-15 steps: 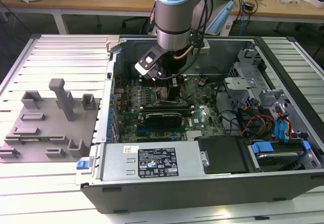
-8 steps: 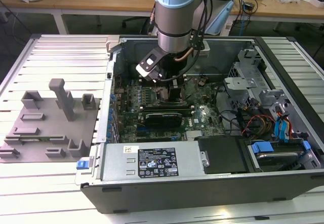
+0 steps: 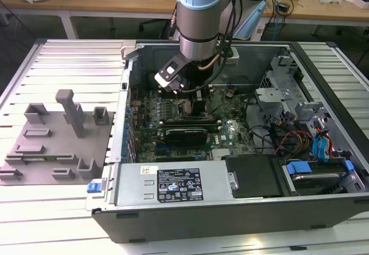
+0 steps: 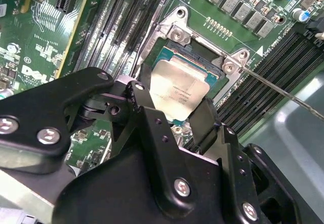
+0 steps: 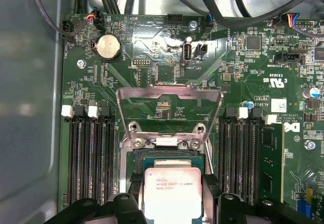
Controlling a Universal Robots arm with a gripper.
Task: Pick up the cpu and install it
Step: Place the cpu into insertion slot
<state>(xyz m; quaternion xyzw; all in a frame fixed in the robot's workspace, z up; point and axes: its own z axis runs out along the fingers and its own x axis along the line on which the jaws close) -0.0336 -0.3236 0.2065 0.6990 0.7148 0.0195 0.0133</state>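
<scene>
The cpu [image 5: 172,188], a flat square chip with a silvery top, hangs level just above the open socket [image 5: 163,159] on the green motherboard. In both wrist views my gripper [image 5: 172,196] is shut on it, one black finger [image 5: 132,189] against each of two opposite edges. The second wrist view has the cpu [image 4: 178,88] over the socket [image 4: 202,62], with the gripper [image 4: 174,113] around it. The socket's metal load plate [image 5: 169,105] stands flipped open beyond it. In the exterior view the gripper [image 3: 193,98] is deep inside the computer case [image 3: 230,209], under the arm's wrist.
Memory slots [image 5: 91,158] flank the socket on both sides. A thin lever rod [image 4: 276,88] sticks out by the socket. A black card [image 3: 185,134] and the power supply [image 3: 173,183] lie near the case front, drive cages [image 3: 288,96] at the exterior view's right. Grey fixture blocks [image 3: 55,145] stand on the table at its left.
</scene>
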